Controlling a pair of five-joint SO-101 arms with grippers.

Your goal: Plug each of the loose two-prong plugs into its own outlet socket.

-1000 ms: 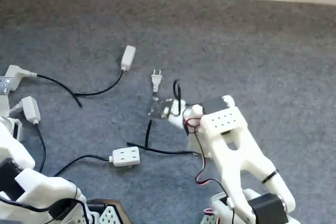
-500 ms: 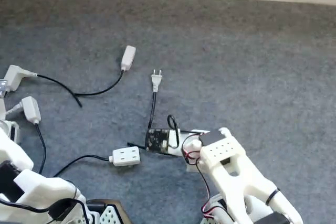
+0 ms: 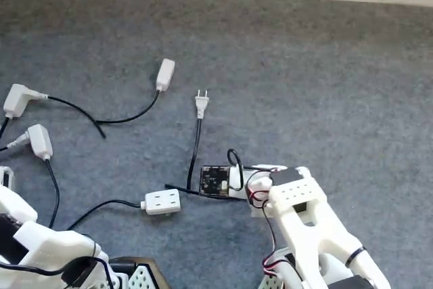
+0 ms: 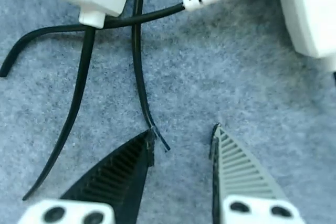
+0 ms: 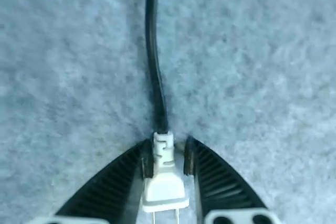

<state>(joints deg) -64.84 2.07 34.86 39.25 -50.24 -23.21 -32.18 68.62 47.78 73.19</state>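
In the right wrist view my right gripper [image 5: 167, 148] is part open around a white two-prong plug [image 5: 164, 184]. Its prongs point back at the camera and its black cord [image 5: 153, 51] runs away over the carpet. From above, that arm's wrist board [image 3: 216, 181] hides the fingers where two cords cross, right of a white outlet socket [image 3: 162, 202]. Another loose plug [image 3: 201, 101] lies farther out. My left gripper [image 4: 184, 139] is open over the carpet, a cut cord end [image 4: 164, 147] beside its dark finger. Two white plugs [image 3: 15, 99] [image 3: 39, 140] lie at the left.
A second white outlet piece [image 3: 165, 74] on a black cord lies at the back left. The floor is grey carpet [image 3: 338, 86], bare on the right half. Black cords cross between the socket and the right arm. The left arm's base [image 3: 40, 248] fills the near left corner.
The right arm has drawn back from beside the far loose plug to the cord crossing near the socket. At the left edge, the left arm has also pulled back.
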